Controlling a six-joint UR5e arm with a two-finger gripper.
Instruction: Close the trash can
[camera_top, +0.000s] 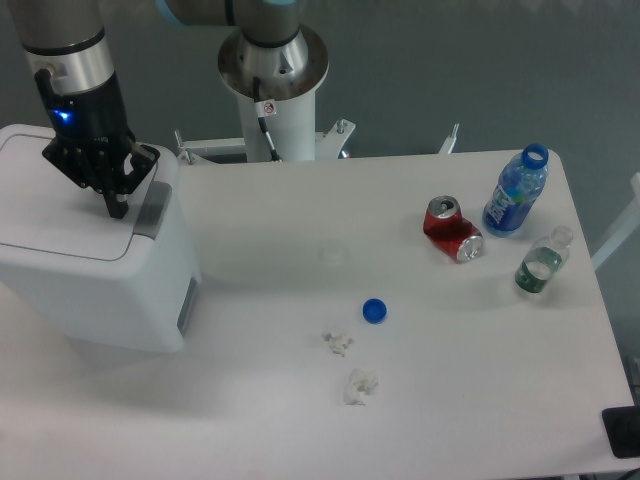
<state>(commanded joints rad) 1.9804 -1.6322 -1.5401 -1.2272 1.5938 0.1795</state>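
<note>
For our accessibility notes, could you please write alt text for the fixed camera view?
A robot arm's gripper points down at the flat lid of a white trash can at the table's left. A crushed red can, two bottles, a blue cap and paper scraps lie scattered to the right.

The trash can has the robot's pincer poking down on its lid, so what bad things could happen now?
1. The pincer is down at the lid near the grey push tab. If it slides sideways onto the tab, the lid might pop open.
2. The trash can looks like light plastic; a hard push could shove or tip it.
3. If the arm swings across the table, it might knock over the blue bottle.
</note>
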